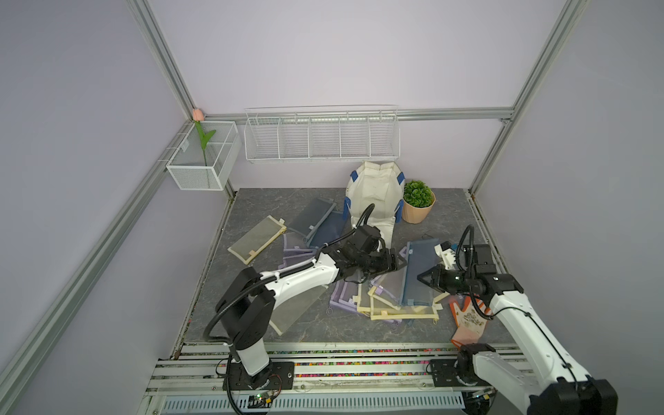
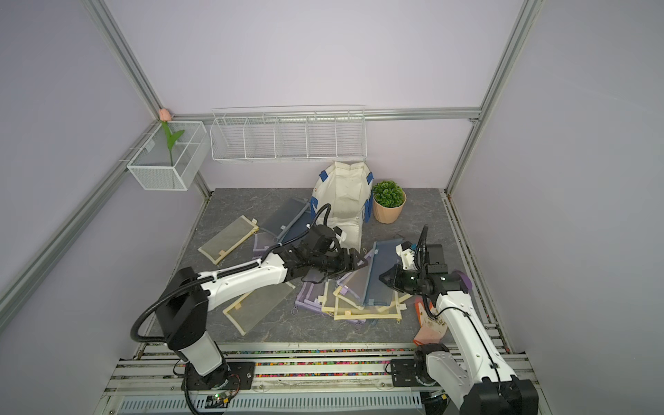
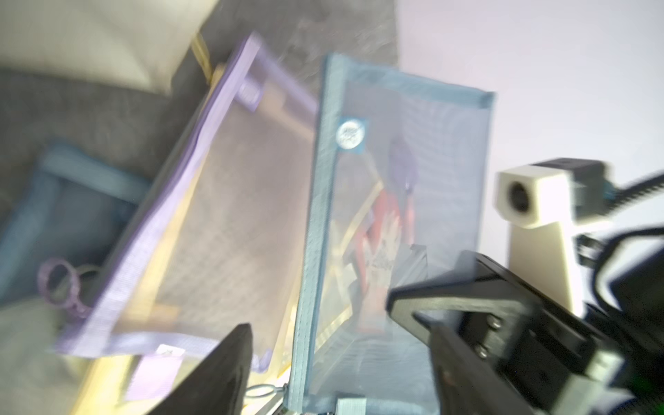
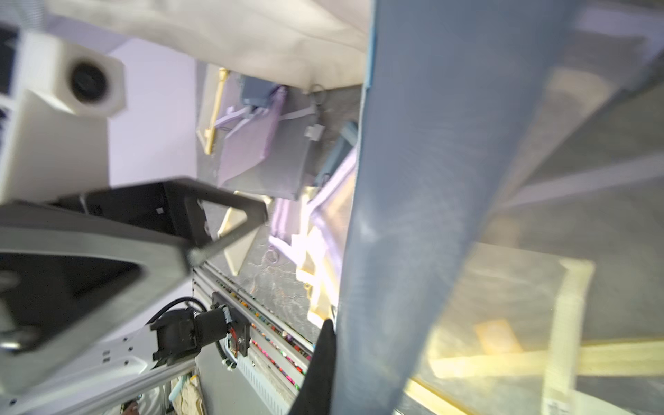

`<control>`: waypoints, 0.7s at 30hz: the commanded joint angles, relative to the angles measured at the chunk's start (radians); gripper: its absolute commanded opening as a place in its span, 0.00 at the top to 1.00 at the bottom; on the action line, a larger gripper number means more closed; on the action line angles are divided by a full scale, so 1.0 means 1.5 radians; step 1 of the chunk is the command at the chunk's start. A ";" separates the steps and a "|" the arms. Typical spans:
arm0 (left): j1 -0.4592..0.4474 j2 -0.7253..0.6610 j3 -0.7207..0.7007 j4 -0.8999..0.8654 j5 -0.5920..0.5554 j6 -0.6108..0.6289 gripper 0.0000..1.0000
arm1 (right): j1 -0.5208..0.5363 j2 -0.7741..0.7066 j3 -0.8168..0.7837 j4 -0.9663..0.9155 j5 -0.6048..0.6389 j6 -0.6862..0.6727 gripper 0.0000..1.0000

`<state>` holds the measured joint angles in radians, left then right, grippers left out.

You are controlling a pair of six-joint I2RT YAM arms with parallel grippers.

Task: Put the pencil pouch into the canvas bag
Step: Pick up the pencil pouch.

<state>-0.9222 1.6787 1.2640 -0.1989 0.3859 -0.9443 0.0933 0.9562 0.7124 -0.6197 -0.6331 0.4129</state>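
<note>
Soft, even light fills both top views; shadows on the tabletop (image 1: pixel 323 334) are faint, and the aluminium posts (image 1: pixel 162 57) lean outward toward the corners. Both wrist views are smeared with blur.

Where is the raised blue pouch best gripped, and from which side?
Pinch the blue pouch at its long edge facing the right tool, coming from the robot's right: it stands tilted off the pile, thin and flat, so only an edge fits.
</note>
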 commanded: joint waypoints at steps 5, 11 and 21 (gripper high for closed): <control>0.063 -0.113 0.018 -0.048 0.061 0.031 0.02 | 0.027 -0.072 0.018 0.079 -0.105 0.048 0.93; 0.072 -0.138 0.009 -0.015 0.091 0.040 0.01 | 0.039 -0.104 0.051 0.201 -0.167 0.168 0.93; 0.051 -0.137 -0.028 0.235 0.125 -0.024 0.17 | 0.063 -0.054 0.101 0.351 -0.217 0.288 0.93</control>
<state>-0.8429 1.4727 1.2358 -0.0090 0.5415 -0.9401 0.1791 0.8478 0.8349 -0.1940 -0.9157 0.7685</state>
